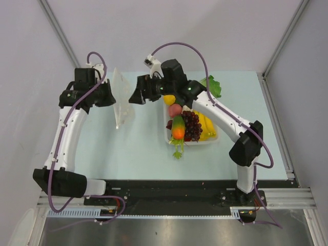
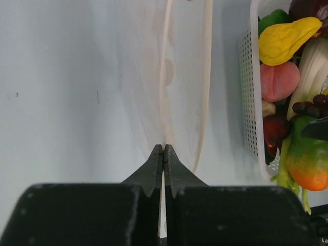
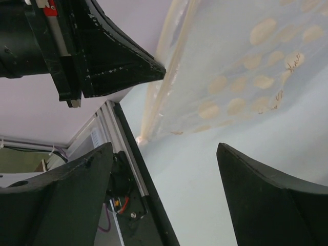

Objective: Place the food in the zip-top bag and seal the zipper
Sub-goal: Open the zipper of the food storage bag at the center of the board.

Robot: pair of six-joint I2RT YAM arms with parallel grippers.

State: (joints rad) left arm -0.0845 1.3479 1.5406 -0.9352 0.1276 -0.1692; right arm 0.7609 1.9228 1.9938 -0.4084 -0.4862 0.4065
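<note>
Zip-top bag (image 1: pixel 122 100): stands on edge, upright above the table, left of the tray; clear film with rows of white dots
Left gripper (image 2: pixel 163 148): fingers pressed together, clamped on the bag's left edge and holding it up
Zipper (image 2: pixel 206 72): two pale strips run away from the left fingertips with a gap between them
Right gripper (image 1: pixel 134 96): just right of the bag, level with it, facing its dotted side; jaws stand well apart with nothing between them; contact with the film cannot be told
Food: all in the tray, none in the bag; a green-and-orange fruit lies at the near rim, grapes (image 1: pixel 192 125) and bananas (image 1: pixel 207 128) beside it, a pink fruit (image 1: pixel 175 109) and a yellow fruit (image 1: pixel 169 100) at the far end, lettuce (image 1: pixel 212 87) behind the right arm
Tray (image 2: pixel 251 102): white perforated basket, near the bag's right side but apart from it
Edges and room: open table left of and in front of the bag; the gap between bag and tray is taken up by the right gripper
Surface: table (image 1: pixel 128 148) pale blue, smooth, matte
Room: plain grey walls on three sides, metal rails at the corners and along the near edge
</note>
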